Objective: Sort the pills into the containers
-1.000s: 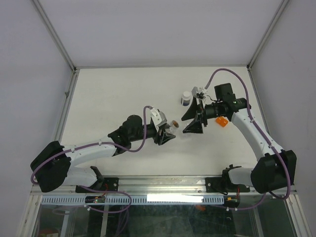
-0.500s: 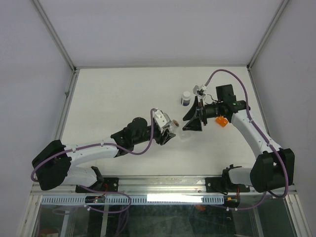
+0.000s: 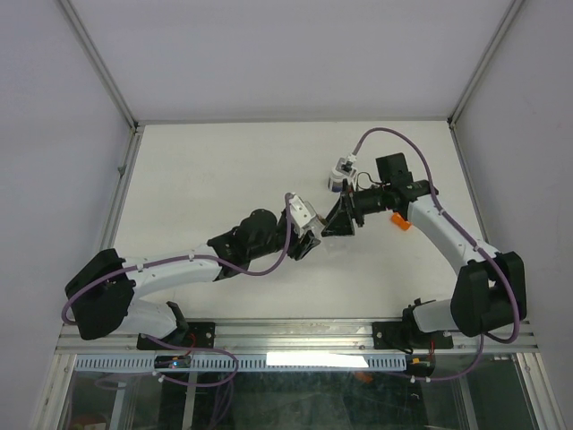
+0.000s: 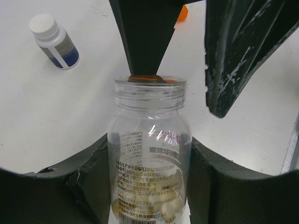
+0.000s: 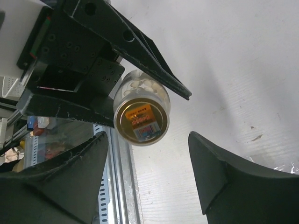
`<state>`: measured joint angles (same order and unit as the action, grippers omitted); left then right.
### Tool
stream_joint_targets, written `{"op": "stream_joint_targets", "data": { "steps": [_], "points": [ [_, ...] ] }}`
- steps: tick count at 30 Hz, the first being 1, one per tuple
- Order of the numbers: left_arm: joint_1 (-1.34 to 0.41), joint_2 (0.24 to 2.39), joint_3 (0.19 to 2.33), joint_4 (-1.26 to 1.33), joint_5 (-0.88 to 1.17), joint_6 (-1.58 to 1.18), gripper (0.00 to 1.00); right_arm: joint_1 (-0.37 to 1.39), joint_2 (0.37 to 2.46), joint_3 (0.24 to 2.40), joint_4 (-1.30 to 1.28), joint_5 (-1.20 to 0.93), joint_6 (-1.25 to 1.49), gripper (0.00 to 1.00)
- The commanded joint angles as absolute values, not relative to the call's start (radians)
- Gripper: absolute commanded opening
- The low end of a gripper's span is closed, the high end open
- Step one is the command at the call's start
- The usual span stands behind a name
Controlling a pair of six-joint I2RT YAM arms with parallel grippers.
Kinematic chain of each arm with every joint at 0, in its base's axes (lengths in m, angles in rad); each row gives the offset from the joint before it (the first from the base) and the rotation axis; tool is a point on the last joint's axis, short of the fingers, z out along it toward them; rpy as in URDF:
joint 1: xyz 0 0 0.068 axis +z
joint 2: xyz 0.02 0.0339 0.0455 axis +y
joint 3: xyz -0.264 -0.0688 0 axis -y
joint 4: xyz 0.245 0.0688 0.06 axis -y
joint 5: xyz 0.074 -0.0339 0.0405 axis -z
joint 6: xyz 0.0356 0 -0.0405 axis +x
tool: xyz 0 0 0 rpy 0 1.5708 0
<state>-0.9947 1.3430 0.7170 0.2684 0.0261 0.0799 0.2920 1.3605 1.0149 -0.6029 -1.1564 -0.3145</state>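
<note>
Near side of the white bottle (image 4: 53, 41): clear vial (image 4: 149, 140) of pills (image 4: 149, 205), clamped in left gripper (image 3: 304, 242); right gripper (image 3: 338, 224) spread wide at its sealed mouth. Centre on the rim before you close

Cut off, unreadable
The vial (image 4: 149, 154) leaves our left wrist view at the base; we cannot read its label (image 4: 142, 170).

A white table (image 3: 206, 179) sits inside pale grey walls (image 3: 295, 54), framed by aluminium rails (image 3: 98, 63).
</note>
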Motion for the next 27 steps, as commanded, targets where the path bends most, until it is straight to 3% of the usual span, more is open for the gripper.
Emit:
{"op": "stream_joint_targets", "data": {
  "steps": [1,12,18,24,27],
  "points": [
    [-1.015,1.352,0.77,0.29,0.027,0.119,0.0,0.319,1.379,1.03,-0.546,-1.127,-0.226,0.71],
    [-1.03,1.364,0.775,0.284,0.041,0.159,0.0,0.328,1.391,1.044,-0.558,-1.151,-0.204,0.49],
    [-1.032,1.363,0.773,0.28,0.048,0.164,0.0,0.343,1.4,1.053,-0.582,-1.159,-0.232,0.45],
    [-1.032,1.369,0.772,0.278,0.071,0.164,0.0,0.351,1.41,1.071,-0.639,-1.16,-0.325,0.17],
    [-1.031,1.368,0.766,0.273,0.105,0.16,0.0,0.351,1.409,1.074,-0.679,-1.165,-0.427,0.08]
  ]
}}
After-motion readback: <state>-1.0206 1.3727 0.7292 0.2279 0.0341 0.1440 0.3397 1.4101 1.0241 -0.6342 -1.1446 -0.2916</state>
